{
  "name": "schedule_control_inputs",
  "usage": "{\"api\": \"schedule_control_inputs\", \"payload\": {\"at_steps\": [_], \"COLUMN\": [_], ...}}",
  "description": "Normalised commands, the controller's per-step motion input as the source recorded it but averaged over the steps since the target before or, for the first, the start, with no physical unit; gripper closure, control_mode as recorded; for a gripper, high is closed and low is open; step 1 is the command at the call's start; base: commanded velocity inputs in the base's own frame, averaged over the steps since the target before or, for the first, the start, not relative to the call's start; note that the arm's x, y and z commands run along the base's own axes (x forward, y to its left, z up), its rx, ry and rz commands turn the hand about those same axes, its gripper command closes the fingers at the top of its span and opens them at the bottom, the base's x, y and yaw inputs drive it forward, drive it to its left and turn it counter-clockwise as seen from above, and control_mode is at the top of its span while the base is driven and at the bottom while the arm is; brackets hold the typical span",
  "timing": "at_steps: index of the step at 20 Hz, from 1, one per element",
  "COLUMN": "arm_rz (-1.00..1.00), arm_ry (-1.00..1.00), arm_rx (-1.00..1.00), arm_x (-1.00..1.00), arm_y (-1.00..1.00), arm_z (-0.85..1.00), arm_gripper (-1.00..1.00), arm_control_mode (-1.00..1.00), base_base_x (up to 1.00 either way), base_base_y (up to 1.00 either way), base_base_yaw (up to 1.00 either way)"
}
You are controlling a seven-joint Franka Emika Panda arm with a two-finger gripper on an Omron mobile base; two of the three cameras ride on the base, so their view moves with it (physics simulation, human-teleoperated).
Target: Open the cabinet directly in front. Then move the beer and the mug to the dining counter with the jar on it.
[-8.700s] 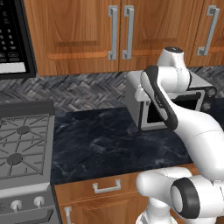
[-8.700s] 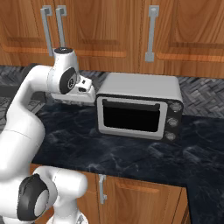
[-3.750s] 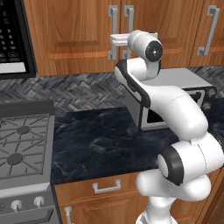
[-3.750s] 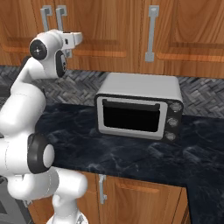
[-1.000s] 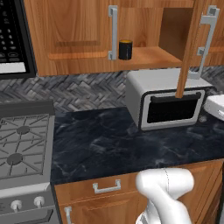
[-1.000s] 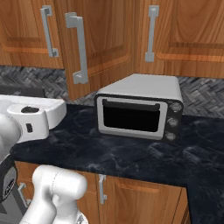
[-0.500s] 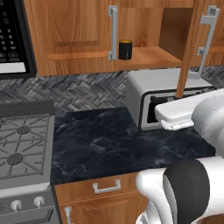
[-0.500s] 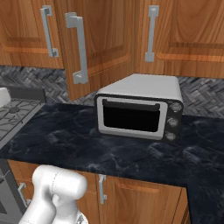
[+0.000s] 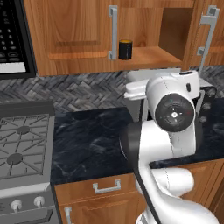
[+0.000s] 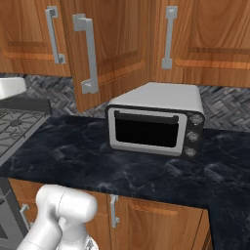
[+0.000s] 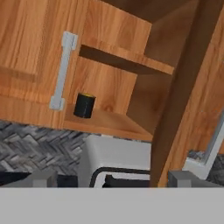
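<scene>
Inside cabinet (image 9: pixel 144 57), mug (image 9: pixel 125 49) upright.

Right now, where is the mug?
The mug stands on the bottom shelf of the open cabinet, just right of the closed left door's handle, above the toaster oven.

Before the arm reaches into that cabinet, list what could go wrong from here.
1. The open right door hangs out over the toaster oven, its edge across the hand view; an arm swinging up may well clip it.
2. The mug stands near the shelf's front edge, beside the left door's handle; the wide-open jaws could catch the handle or nudge the mug off.
3. I cannot see the beer in the open part; it may be behind the closed left door.
</scene>
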Motion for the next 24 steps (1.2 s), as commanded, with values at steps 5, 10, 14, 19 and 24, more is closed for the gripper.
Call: {"api": "schedule_control_inputs", "payload": {"at_steps": [5, 10, 14, 19, 24], "arm_rz": [0.00, 0.00, -0.16, -0.37, -0.37], "arm_ry": [0.00, 0.00, 0.00, 0.00, -0.01], "arm_rx": [0.00, 0.00, -0.04, 0.00, -0.01], "arm_x": [0.95, 0.76, 0.10, -0.44, -0.29], "arm_y": [-0.32, -0.53, -0.71, -0.98, -1.00], "arm_z": [-0.21, -0.20, -0.01, 0.00, 0.00], "arm_gripper": [-1.00, -1.00, -1.00, -1.00, -1.00], "arm_control_mode": [-1.00, -1.00, -1.00, -1.00, -1.00], "base_base_x": [0.00, 0.00, 0.00, 0.00, 0.00], "base_base_y": [0.00, 0.00, 0.00, 0.00, 0.00], "base_base_yaw": [0.00, 0.00, 0.00, 0.00, 0.00]}}
